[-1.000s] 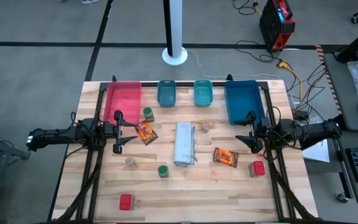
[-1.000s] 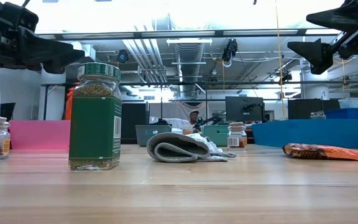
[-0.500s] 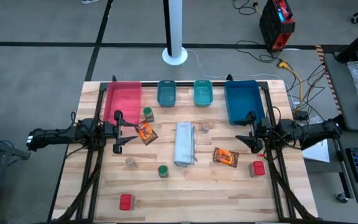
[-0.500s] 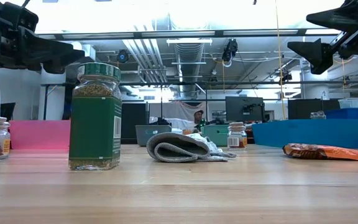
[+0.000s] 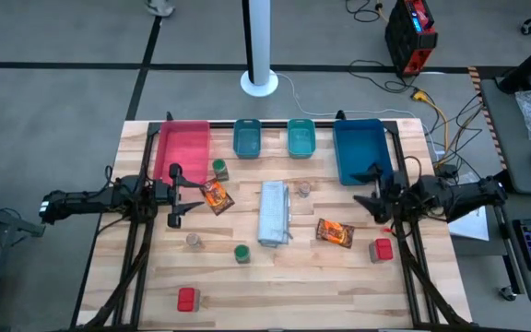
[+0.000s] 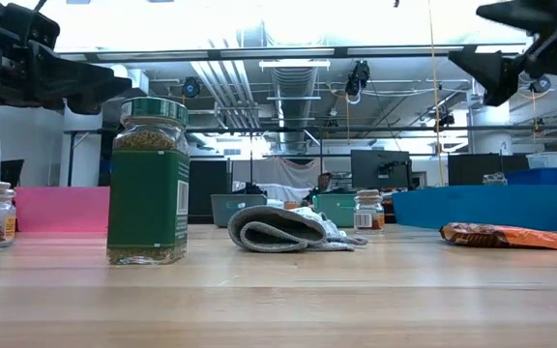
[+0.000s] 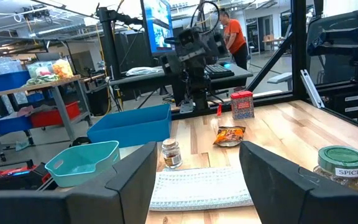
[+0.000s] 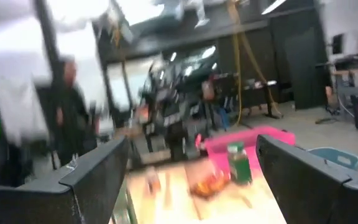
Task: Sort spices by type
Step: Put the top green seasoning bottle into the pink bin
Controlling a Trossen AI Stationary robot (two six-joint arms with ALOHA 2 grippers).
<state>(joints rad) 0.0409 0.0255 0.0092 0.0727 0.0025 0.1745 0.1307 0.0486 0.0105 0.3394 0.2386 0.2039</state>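
The spices stand and lie apart on the table in the high view. There are green-lidded jars (image 5: pixel 220 170) (image 5: pixel 241 253), pale-lidded jars (image 5: pixel 193 241) (image 5: pixel 303 189), red boxes (image 5: pixel 186 299) (image 5: pixel 383 250) and orange-red packets (image 5: pixel 216 195) (image 5: pixel 336 232). My left gripper (image 5: pixel 175 195) hovers open near the table's left edge, just left of one packet. My right gripper (image 5: pixel 372 189) hovers open near the right edge, below the blue tray and above the other packet. In the low view the near green-lidded jar (image 6: pixel 148 182) stands upright on its base.
A long grey-white folded bundle (image 5: pixel 275 213) lies at the table's middle. Along the far edge sit a pink tray (image 5: pixel 182 148), two small teal trays (image 5: pixel 247 138) (image 5: pixel 301 138) and a blue tray (image 5: pixel 362 149). Black frame rails run along both sides.
My right gripper has risen a little and turned slightly while staying open; its wrist view is blurred by the motion. The spices and the bundle lie where they were.
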